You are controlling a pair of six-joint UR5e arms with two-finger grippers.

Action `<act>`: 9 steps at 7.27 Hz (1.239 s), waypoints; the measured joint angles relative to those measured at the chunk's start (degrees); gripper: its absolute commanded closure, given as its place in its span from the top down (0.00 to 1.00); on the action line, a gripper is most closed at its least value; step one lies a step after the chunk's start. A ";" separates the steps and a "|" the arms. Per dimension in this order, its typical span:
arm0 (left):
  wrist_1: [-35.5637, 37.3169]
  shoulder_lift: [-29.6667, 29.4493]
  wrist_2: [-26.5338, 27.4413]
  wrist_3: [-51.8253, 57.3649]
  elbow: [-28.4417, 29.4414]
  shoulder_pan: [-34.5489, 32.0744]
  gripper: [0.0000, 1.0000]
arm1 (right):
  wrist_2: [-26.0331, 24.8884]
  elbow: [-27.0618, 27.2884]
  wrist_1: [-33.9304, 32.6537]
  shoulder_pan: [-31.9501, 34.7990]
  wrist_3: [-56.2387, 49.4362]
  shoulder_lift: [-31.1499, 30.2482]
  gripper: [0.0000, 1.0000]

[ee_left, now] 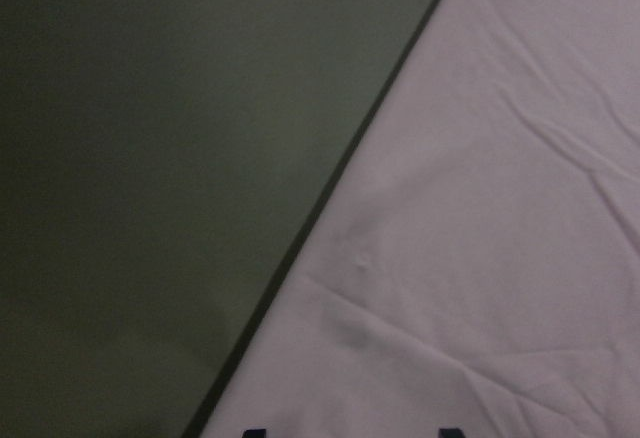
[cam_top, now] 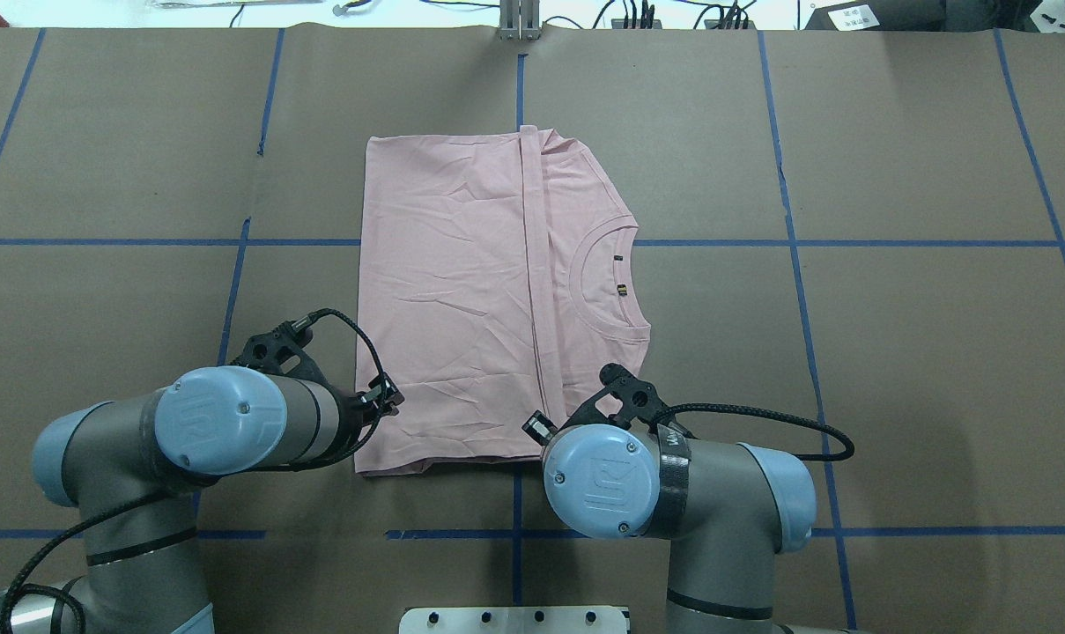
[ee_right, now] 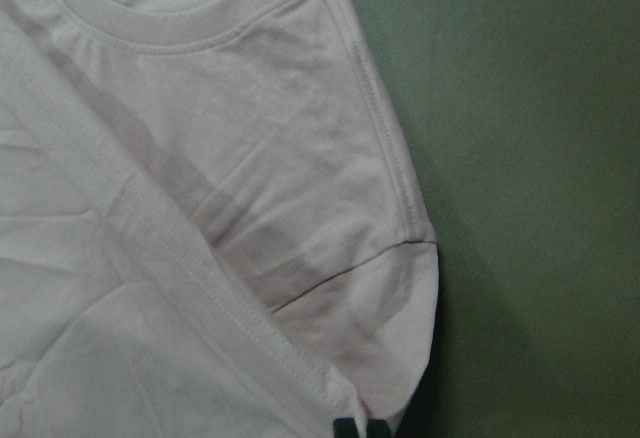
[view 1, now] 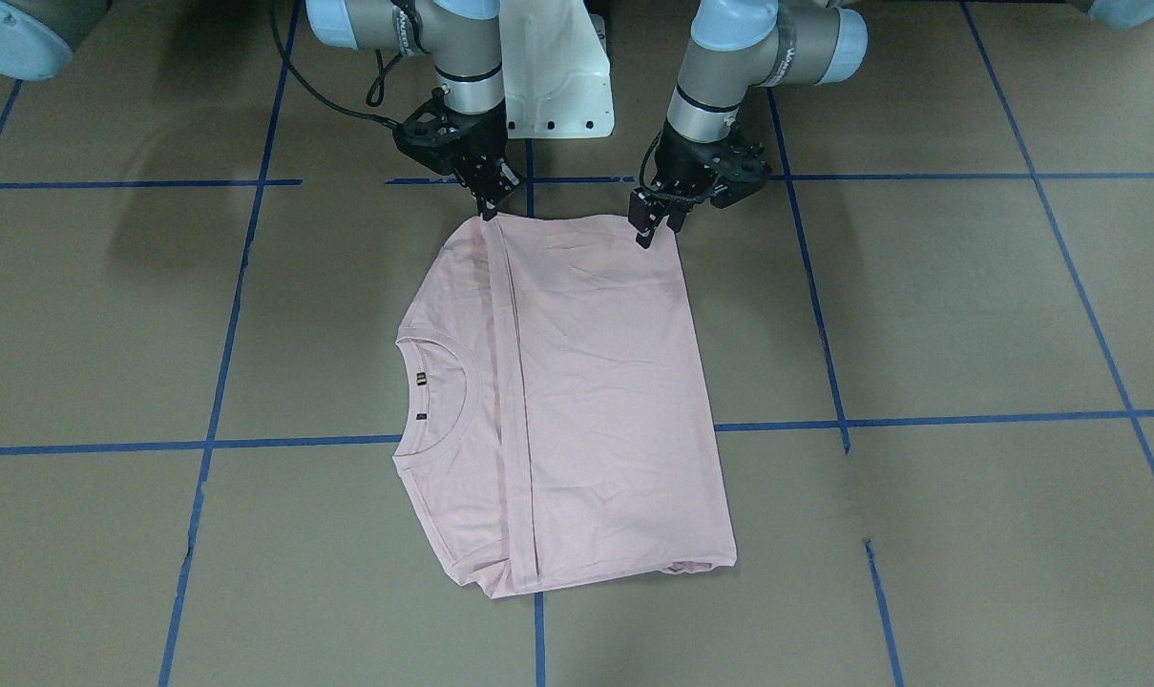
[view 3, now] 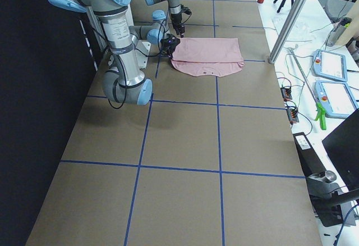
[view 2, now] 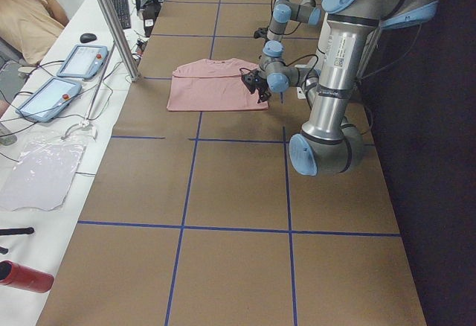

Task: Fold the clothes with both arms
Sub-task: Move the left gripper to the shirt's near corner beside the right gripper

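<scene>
T-shirt [view 1: 596,382] flat, robot-side edge at left claw [view 1: 658,229], right claw [view 1: 489,208]

Left end effector [ee_left: 350,432] tips mostly cropped

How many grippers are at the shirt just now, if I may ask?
2. The left gripper is at the shirt's plain robot-side corner; the right gripper is at the same edge, where the fold line ends. None seems hidden.

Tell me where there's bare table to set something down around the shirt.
Bare table lies wide on both sides of the shirt and beyond the edge away from the robot. Crowded: the robot-side edge, where the left claw and right claw sit at its corners.
</scene>
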 measured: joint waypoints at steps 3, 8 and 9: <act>1.01 1.59 -0.22 -2.72 -0.03 1.63 0.68 | 0.10 0.78 -0.01 0.03 -0.15 -0.47 0.00; 1.15 2.08 -0.32 -3.69 -0.46 4.26 0.00 | 0.03 0.78 -0.01 0.05 -0.13 -0.50 0.00; 1.15 2.08 -0.31 -4.05 -0.84 4.29 0.00 | 0.02 0.80 -0.01 0.04 -0.11 -0.50 0.00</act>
